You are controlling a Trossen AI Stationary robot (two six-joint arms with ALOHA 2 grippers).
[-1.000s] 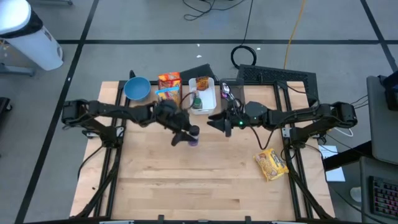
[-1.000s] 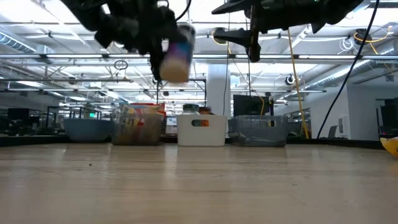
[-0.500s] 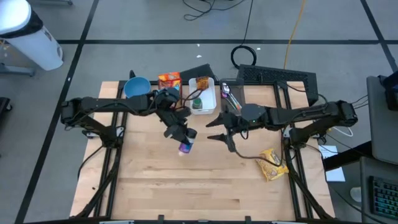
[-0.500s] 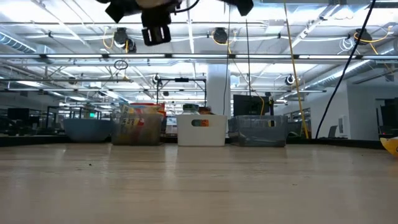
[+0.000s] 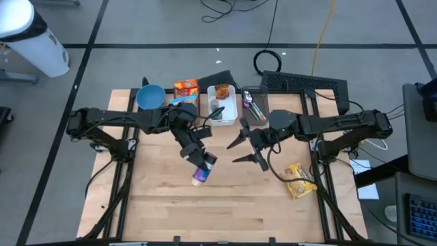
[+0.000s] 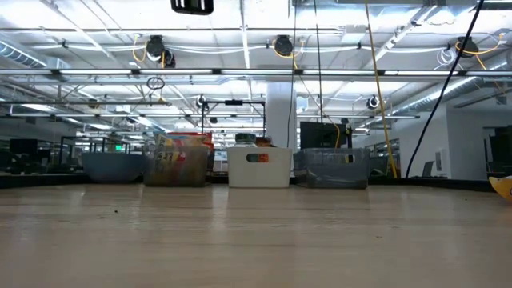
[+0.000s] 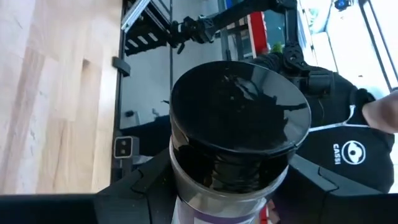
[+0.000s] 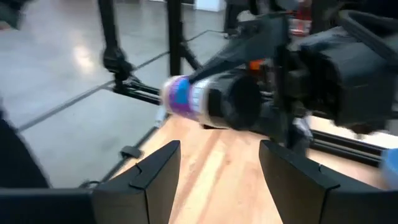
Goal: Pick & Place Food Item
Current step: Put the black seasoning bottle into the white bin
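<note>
The food item is a round container (image 7: pixel 239 118) with a black lid and a purple label. It hangs high over the middle of the table (image 5: pixel 225 205) in my left gripper (image 5: pixel 198 162), which is shut on it. My right gripper (image 5: pixel 240 152) hovers open and bare a little to its right, level with it; in the right wrist view the container (image 8: pixel 186 96) shows just beyond the open fingers (image 8: pixel 158 168). In the low view only a dark piece of an arm (image 6: pixel 192 6) shows at the top edge. My left gripper pinches the container's body (image 7: pixel 181 186) between its two fingers, just under the black lid (image 7: pixel 239 106). The fingers reach out nearly level and lie across the container. It is lifted clear of the table and lies on its side, its purple end (image 5: pixel 199 179) toward the near edge.
Along the far edge stand a blue bowl (image 5: pixel 150 97), an orange box (image 5: pixel 185 89), a white bin (image 5: pixel 222 106) with food in it and a clear tray (image 5: pixel 250 102). A yellow snack bag (image 5: pixel 298 180) lies at the right. Bare wood spreads over the near half.
Both grippers have risen, leaving the low view at its top, and drifted toward the near edge. My left gripper has rolled, tipping the container over onto its side. My right gripper has also rolled and stays open.
</note>
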